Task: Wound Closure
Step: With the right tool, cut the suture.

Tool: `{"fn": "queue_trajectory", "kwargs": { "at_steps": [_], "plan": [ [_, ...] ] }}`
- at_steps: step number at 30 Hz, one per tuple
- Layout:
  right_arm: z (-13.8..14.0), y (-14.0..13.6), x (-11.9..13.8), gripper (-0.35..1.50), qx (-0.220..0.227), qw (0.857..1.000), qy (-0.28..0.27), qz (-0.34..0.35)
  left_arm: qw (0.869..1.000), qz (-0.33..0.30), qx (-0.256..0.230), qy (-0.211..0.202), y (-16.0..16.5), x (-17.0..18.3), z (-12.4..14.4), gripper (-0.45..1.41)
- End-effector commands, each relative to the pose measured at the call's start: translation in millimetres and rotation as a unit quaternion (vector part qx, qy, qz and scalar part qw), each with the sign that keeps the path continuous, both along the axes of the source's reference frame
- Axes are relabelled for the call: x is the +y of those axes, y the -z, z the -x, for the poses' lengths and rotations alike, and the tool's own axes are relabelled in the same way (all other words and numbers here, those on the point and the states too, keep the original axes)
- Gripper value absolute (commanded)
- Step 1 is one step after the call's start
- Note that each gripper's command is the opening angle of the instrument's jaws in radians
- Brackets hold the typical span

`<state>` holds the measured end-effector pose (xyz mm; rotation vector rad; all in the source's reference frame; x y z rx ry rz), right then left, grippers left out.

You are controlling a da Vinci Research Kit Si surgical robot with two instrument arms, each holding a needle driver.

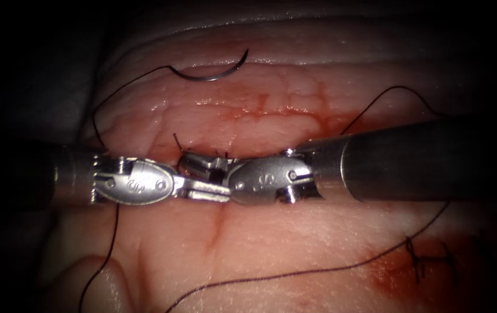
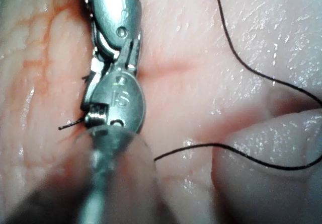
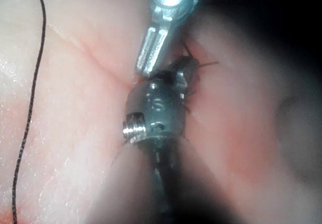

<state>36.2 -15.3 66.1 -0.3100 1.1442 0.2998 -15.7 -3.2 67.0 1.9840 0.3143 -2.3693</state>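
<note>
The needle (image 1: 214, 74), a thin dark curve, lay free on the tissue (image 1: 271, 243) above the cut (image 1: 214, 229), thread (image 1: 260, 277) trailing. The left tool (image 1: 205, 191) looked closed, holding nothing visible. The right tool (image 1: 202, 164) met it over short thread ends (image 1: 176, 139); its grip could not be told.

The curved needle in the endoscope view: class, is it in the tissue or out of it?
Out. The curved needle lies free on the tissue, its whole arc visible, thread trailing from one end; neither tool holds it.

Each tool, left (image 1: 202, 190) and right (image 1: 205, 164), bears an "S" stamp.
</note>
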Motion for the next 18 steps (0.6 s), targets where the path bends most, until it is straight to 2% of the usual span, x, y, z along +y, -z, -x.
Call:
{"fn": "queue_trajectory", "kwargs": {
  "at_steps": [1,3,5,8,14,15,18],
  "plan": [
    [-0.5,-0.6,-0.2,0.19,0.001,1.0,0.001,0.0,1.0,-0.003,0.0,-0.001,-0.5,-0.2,0.5,-0.45],
    [-0.3,-0.5,-0.3,1.13,0.004,1.0,0.004,0.0,1.0,-0.003,-0.001,-0.002,-0.4,-0.4,0.4,-0.45],
    [0.2,-0.1,-0.7,1.38,0.017,1.0,0.009,0.004,1.0,-0.005,0.001,-0.001,-0.2,-0.5,0.1,-0.45],
    [1.1,0.8,-1.1,1.48,0.025,1.0,0.018,0.001,1.0,-0.004,0.004,0.0,-0.1,-0.7,-0.4,-0.45],
    [3.0,2.3,-1.5,1.48,0.035,0.999,0.031,-0.001,1.0,-0.005,0.007,0.0,0.5,-1.5,-1.2,-0.45],
    [4.9,3.1,-1.4,1.48,0.024,0.999,0.032,0.008,1.0,-0.003,0.009,0.001,0.9,-2.1,-1.6,-0.45],
    [6.1,3.5,-1.3,1.48,0.017,0.999,0.03,0.014,1.0,-0.005,0.012,-0.002,1.1,-2.5,-1.9,-0.45]
  ]
}}
